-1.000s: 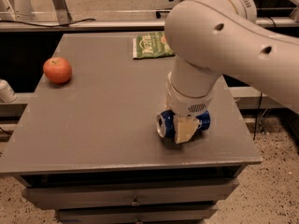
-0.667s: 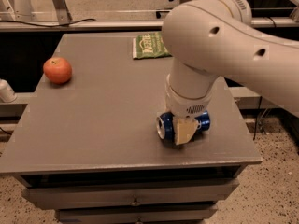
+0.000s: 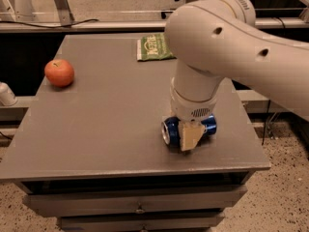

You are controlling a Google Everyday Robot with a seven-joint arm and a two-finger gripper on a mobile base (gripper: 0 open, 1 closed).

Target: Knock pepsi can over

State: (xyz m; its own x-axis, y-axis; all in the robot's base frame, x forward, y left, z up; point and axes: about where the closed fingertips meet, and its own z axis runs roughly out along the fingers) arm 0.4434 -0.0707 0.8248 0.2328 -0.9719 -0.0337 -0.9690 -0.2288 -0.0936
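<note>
The pepsi can (image 3: 172, 130) is dark blue and lies on its side on the grey table (image 3: 106, 124), near the front right. Its silver end faces left. My gripper (image 3: 192, 135) reaches straight down from the big white arm (image 3: 227, 47) and sits right over the can. A tan part of the gripper covers the can's middle, and the can's right end (image 3: 210, 124) shows behind it.
A red-orange apple (image 3: 59, 72) sits at the table's left edge. A green snack bag (image 3: 153, 46) lies at the back centre. The table's front edge runs just below the can, with drawers (image 3: 140, 208) underneath. Metal frames stand behind the table.
The arm's upper part has shifted slightly. The can lies on its side in the same spot under the gripper throughout.
</note>
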